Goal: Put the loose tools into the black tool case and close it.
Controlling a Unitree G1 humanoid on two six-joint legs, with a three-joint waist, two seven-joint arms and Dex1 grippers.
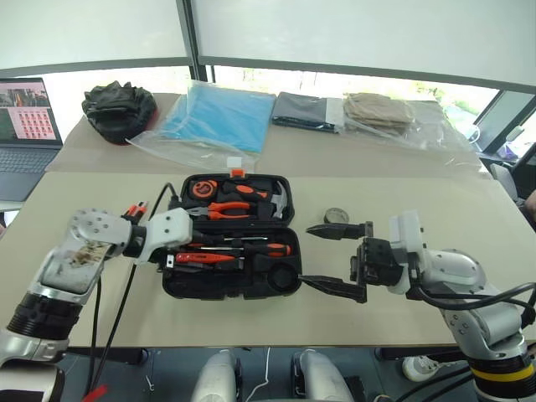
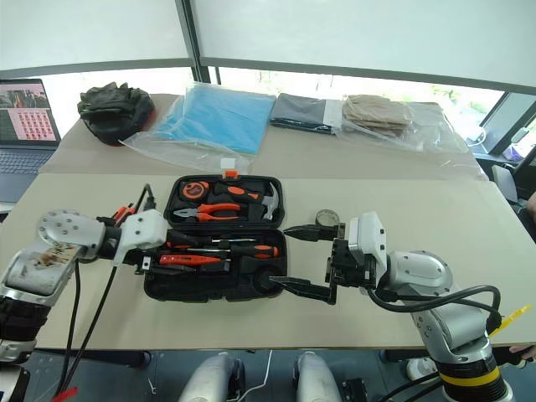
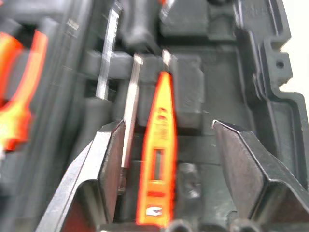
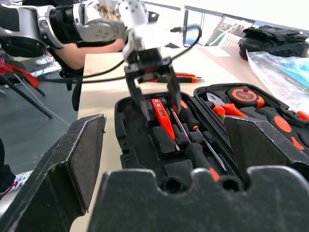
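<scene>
Black plastic tool case (image 1: 180,289) lying open near the front edge of the table (image 1: 402,327), most recesses filled. Left gripper (image 3: 166,128) over its left end, jaws released and spread either side of the slim orange pen-like tool (image 3: 157,193), which sits in its slot. Best to lift straight up and clear so neither finger drags it out. Right gripper (image 1: 306,254) gaping wide too, empty, off the case's right end, close to the small tape roll (image 1: 337,216) on the table. Can't make out the orange-and-black thing (image 4: 186,76) past the case's left edge: screwdriver or knife? Blocked by the left arm from above.
</scene>
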